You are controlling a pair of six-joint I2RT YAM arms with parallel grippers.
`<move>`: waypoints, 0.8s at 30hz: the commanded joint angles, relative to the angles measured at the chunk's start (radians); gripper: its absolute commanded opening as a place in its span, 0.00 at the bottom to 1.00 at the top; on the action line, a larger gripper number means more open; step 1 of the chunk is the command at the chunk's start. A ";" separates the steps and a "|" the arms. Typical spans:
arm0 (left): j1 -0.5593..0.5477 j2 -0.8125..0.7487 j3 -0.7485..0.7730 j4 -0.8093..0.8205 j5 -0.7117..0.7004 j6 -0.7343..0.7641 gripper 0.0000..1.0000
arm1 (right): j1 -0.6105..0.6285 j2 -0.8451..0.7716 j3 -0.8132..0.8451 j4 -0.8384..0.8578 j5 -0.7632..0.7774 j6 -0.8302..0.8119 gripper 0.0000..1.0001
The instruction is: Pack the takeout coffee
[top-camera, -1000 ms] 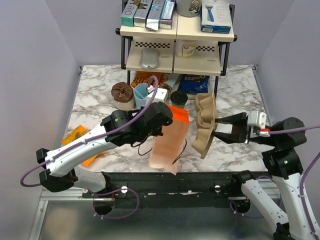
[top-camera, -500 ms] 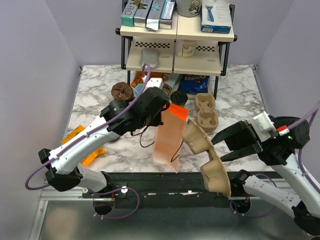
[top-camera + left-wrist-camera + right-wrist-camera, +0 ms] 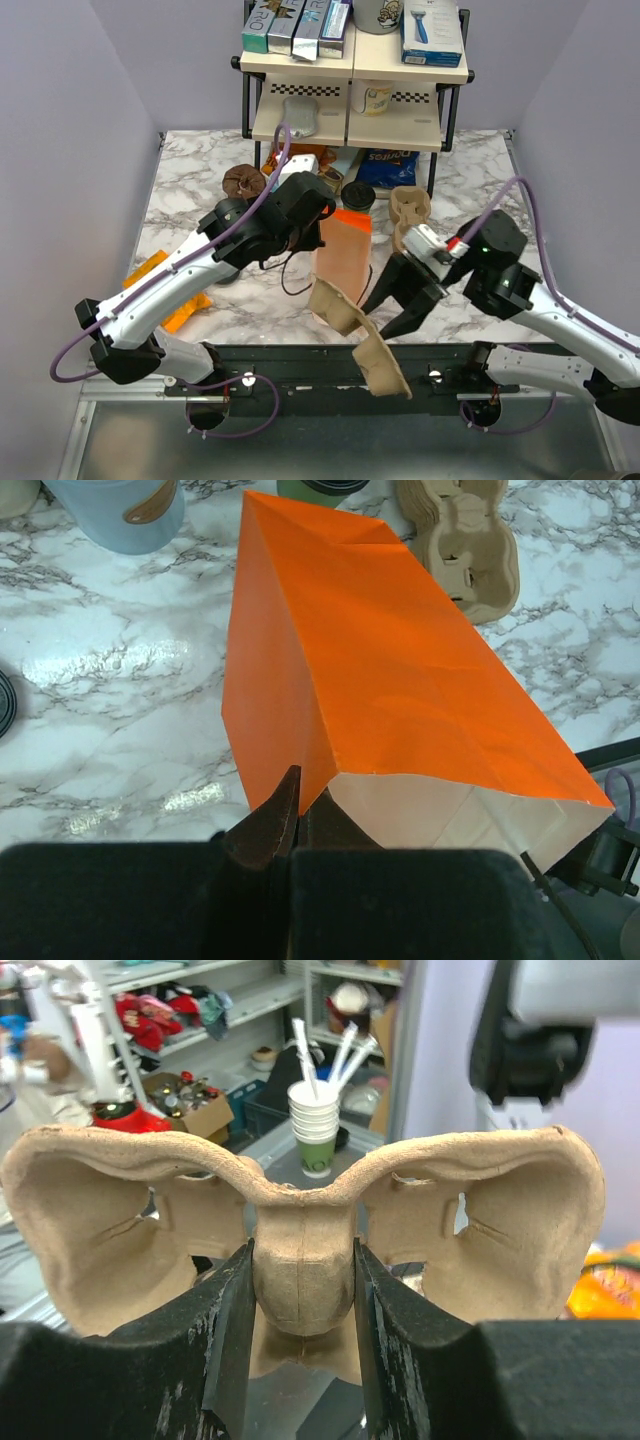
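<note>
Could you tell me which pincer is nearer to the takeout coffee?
Left. The left pincer, clamping the orange bag, is near-left of the takeout coffee; the right pincer grips a cup carrier over the near edge of the table, farther off.

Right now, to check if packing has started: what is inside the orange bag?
The orange bag has its mouth open: only pale inner paper shows there, with nothing on it. Its own sides cover the deeper part, so that is unknown.

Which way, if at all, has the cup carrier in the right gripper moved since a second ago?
Yes: the cup carrier has swung toward the near edge of the table, away from the shelf rack.
</note>
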 commanded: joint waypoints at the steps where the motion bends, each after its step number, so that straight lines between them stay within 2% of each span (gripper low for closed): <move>1: 0.009 -0.039 -0.033 0.004 0.032 -0.031 0.00 | 0.021 0.043 0.024 -0.228 0.138 -0.149 0.38; 7: 0.009 -0.041 -0.038 0.003 0.037 -0.037 0.00 | 0.031 0.100 -0.001 -0.207 0.244 -0.076 0.38; 9: 0.009 -0.045 -0.046 0.003 0.035 -0.041 0.00 | 0.038 0.101 0.007 -0.228 0.284 -0.100 0.38; 15: 0.011 -0.067 -0.069 0.023 0.050 -0.022 0.00 | 0.041 0.051 0.035 -0.493 0.469 -0.272 0.38; 20: 0.011 -0.077 -0.084 0.050 0.095 0.017 0.00 | 0.040 0.078 0.117 -0.708 0.795 -0.327 0.36; 24: 0.011 -0.070 -0.082 0.047 0.103 0.038 0.00 | 0.041 0.115 0.160 -0.756 0.832 -0.352 0.34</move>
